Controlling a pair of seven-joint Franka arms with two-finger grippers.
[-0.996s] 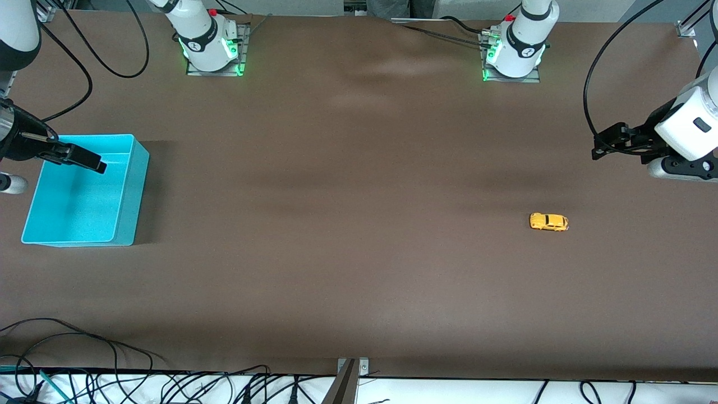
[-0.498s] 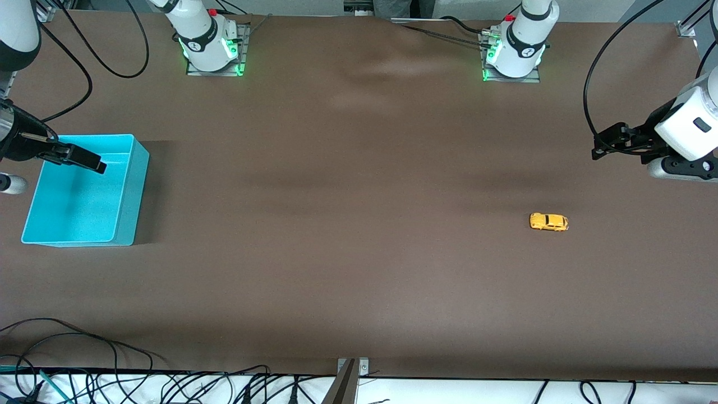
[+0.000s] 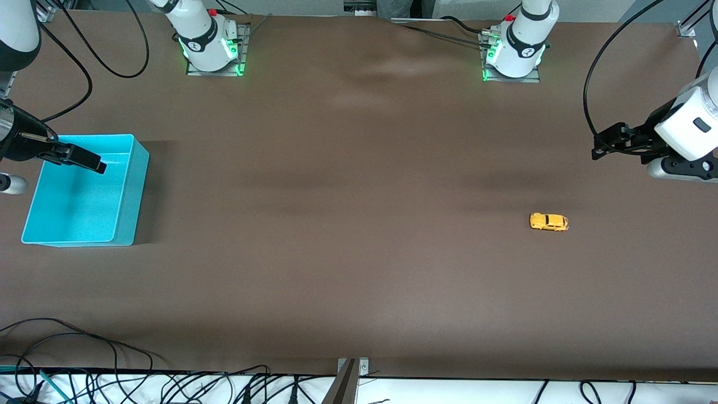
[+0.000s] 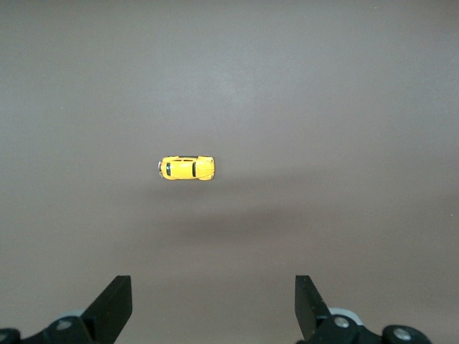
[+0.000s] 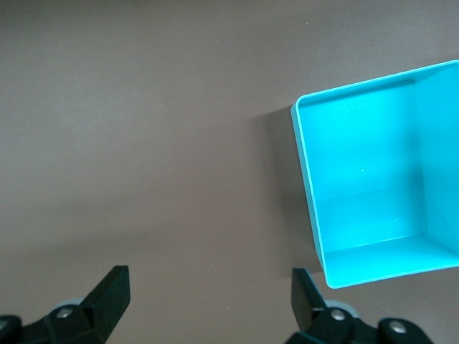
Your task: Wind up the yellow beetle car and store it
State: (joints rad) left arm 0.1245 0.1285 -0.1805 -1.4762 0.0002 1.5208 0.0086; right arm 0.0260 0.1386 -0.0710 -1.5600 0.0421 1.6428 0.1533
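Turquoise bin (image 3: 84, 191) sits at the right arm's end of the brown table (image 3: 348, 224), nothing in it. Right gripper (image 3: 84, 160) hangs high over the table beside the bin, fingers spread wide and holding nothing. Toward the left arm's end, the yellow beetle car (image 3: 548, 222) rests on its wheels on the bare table, well apart from the bin. Left gripper (image 3: 603, 147) hovers up over the table near the car, fingers (image 4: 115, 304) wide apart, empty too.

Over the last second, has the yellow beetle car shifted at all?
No. The yellow beetle car sits at the same spot on the brown table, the same way off from the left arm's base.
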